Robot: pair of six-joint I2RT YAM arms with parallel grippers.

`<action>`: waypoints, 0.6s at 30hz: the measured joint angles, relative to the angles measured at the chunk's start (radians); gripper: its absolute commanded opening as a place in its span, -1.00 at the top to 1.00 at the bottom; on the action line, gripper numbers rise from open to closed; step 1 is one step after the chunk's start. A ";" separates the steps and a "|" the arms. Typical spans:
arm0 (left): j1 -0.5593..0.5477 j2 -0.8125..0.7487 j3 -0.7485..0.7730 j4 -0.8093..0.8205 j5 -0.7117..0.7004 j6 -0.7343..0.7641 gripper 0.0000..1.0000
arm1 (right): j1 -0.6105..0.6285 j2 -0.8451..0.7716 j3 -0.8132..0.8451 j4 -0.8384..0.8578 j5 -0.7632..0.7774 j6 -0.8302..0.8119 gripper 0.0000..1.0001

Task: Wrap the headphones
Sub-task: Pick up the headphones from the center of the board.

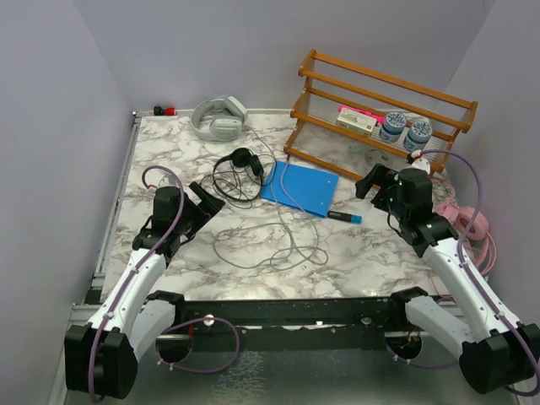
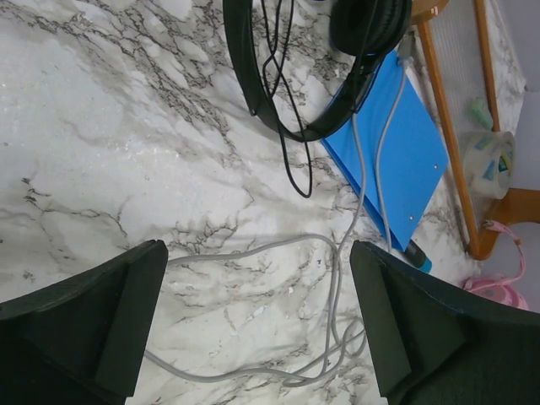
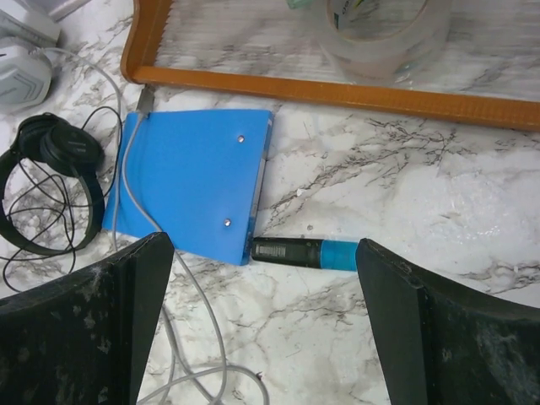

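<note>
Top external view: black headphones (image 1: 240, 164) mid-table, grey-white headphones (image 1: 218, 118) at the far edge, pink headphones (image 1: 468, 224) at the right edge. All look light with limp cables, probably best gathered by the cord. Left wrist view: left gripper (image 2: 257, 312) released, pitched down above the grey cable (image 2: 253, 246). Right wrist view: right gripper (image 3: 261, 312) released and empty, above a marker (image 3: 304, 251).

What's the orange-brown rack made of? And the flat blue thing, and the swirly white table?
The orange-brown slatted rack looks like varnished wood: warm colour, slight shine. The flat blue folder is probably matte plastic: smooth, even colour, two small metal-looking rivets. The white, grey-veined tabletop looks like glossy marble, though it may be a printed surface; I cannot tell which.
</note>
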 measured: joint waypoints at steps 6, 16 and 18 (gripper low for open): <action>0.000 0.108 0.023 -0.040 0.003 0.036 -0.97 | 0.000 0.004 -0.023 0.032 -0.060 -0.008 -1.00; 0.000 0.223 0.100 -0.085 -0.046 0.079 -0.98 | 0.000 0.005 -0.053 0.087 -0.109 -0.035 -1.00; 0.000 0.224 0.116 -0.083 -0.063 0.079 -0.97 | 0.000 0.005 -0.069 0.107 -0.111 -0.043 -1.00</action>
